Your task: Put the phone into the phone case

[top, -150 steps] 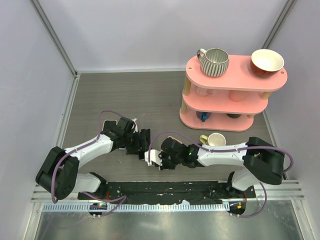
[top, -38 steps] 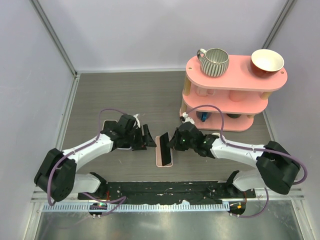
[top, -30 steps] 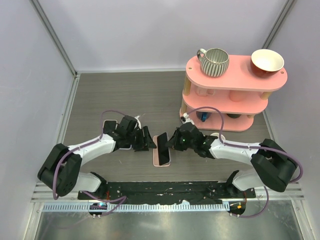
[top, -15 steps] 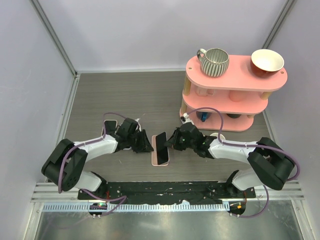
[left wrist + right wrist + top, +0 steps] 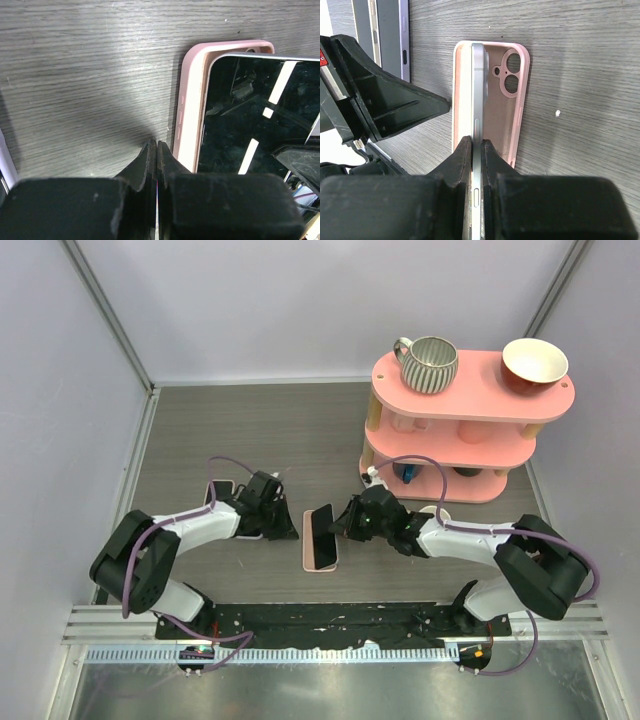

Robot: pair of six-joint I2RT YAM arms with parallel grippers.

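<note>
Comparing with a second ago, we see that the left gripper, whose fingers then stood spread beside the phone case, now has them pressed together on nothing, their tips low over the table just beside the case's long wall. The right gripper is clamped on the phone, much as before. It holds the phone tilted on its long edge, the lower edge inside the pink case along the wall nearest the left gripper, with the case's camera cutout uncovered.
</note>
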